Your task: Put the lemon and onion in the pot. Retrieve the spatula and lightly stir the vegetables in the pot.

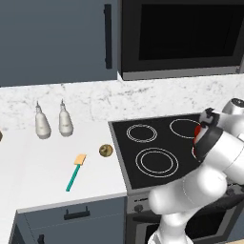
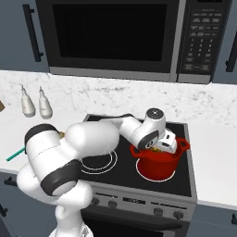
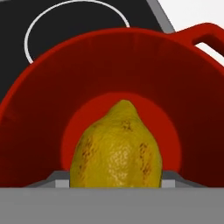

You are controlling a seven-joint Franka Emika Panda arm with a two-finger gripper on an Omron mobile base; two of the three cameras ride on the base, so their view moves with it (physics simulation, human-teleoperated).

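I am looking at the lemon (image 3: 117, 148), a dull yellow fruit with brown flecks, sitting between the fingers (image 3: 116, 177) and hanging inside the mouth of the red pot (image 3: 43, 87). In the hand view the lemon's pointed end is aiming down toward the pot's bright red floor, and the grey finger pads are pressing against its two sides, so the fingers are standing partly open, closed around the lemon. In the right base view the pot (image 2: 157, 164) is resting on the front right burner of the black stovetop (image 2: 106, 169), and the hand (image 2: 163, 141) is leaning over its rim with a glimpse of yellow at the lemon (image 2: 159, 147). In the left base view the pot (image 1: 198, 136) is showing as a red sliver behind the white arm (image 1: 209, 167). The onion (image 1: 106, 151), a small golden-brown ball, is lying on the white bench (image 1: 38, 167) just beside the stovetop's left edge. The spatula (image 1: 75, 172) is lying flat on the bench near the onion, to its left, teal handle pointing toward the front edge and tan blade toward the wall. Two pale bottles (image 1: 52, 123) are standing side by side farther back near the marble wall. A dark microwave (image 2: 120, 37) is hanging above the stove.
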